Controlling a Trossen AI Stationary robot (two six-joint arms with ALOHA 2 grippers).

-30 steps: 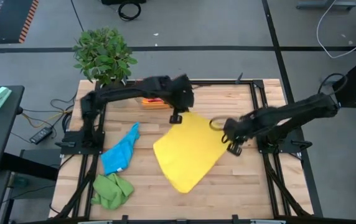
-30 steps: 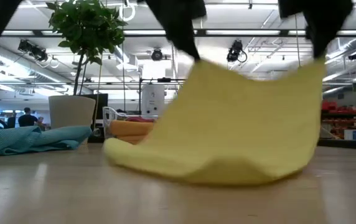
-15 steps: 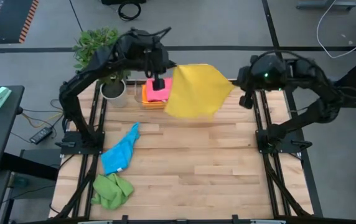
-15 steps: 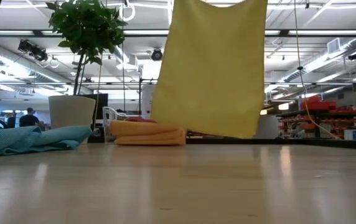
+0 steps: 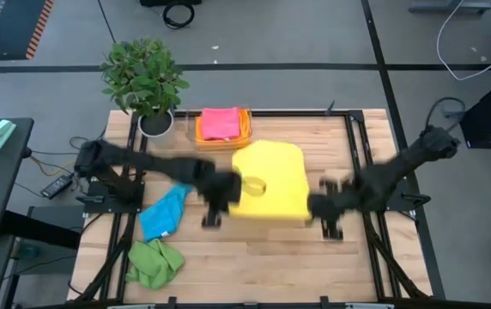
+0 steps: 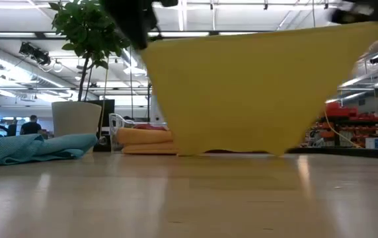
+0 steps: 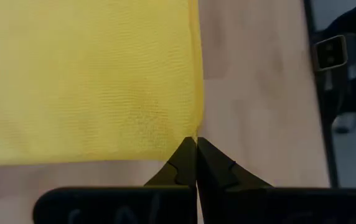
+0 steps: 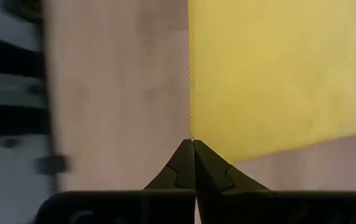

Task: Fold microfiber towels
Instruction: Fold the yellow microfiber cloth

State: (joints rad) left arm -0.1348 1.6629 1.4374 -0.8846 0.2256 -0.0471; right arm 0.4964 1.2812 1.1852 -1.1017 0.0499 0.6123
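Yellow towel [image 5: 269, 182] hangs stretched between both grippers above mid-table, its lower edge at or just above the wood in the low view. Left gripper [image 7: 195, 144] pinches one top corner with fingers pressed together; right gripper [image 8: 192, 146] pinches the other corner the same way. Bare table [image 5: 254, 257] lies in front of the towel. Blue towel [image 5: 166, 212] and green towel [image 5: 154, 263] lie crumpled near the left edge. Pink towel [image 5: 220, 122] sits folded in a tray [image 5: 201, 136] at the back, beside a plant [image 5: 145, 75].
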